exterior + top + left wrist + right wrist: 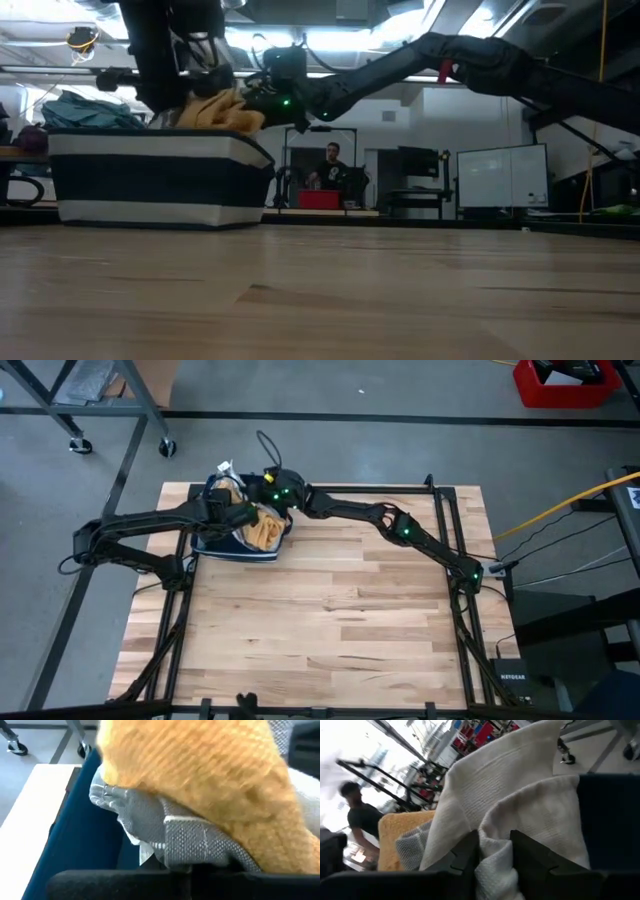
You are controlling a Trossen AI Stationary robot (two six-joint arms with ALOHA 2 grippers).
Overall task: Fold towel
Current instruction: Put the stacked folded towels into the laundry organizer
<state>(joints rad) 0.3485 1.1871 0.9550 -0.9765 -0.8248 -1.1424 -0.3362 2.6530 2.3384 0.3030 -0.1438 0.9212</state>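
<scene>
A navy-and-white striped basket [232, 554] stands at the table's far left and also shows in the low view [150, 180]. It holds an orange towel [265, 530], a grey towel [190, 835] and a white towel [490, 785]. The orange towel heaps over the rim [215, 110]. My left gripper [240, 515] is over the basket, close against the orange and grey towels. My right gripper [495, 852] reaches into the basket from the far right [272, 490] and is shut on the white towel. My right gripper pinches a bunched fold of the white towel [495, 865] between its two fingers [465, 855]. How many layers cannot be told. The rest of the towel spreads away beyond the fingers, slack, over the other towels in the basket.
A teal cloth [85, 110] shows in the background behind the basket's left end in the low view. The wooden table top [340, 610] stretches bare to the near and right of the basket. A person [330, 165] stands in the room behind the table. A red bin [565, 385] sits on the floor.
</scene>
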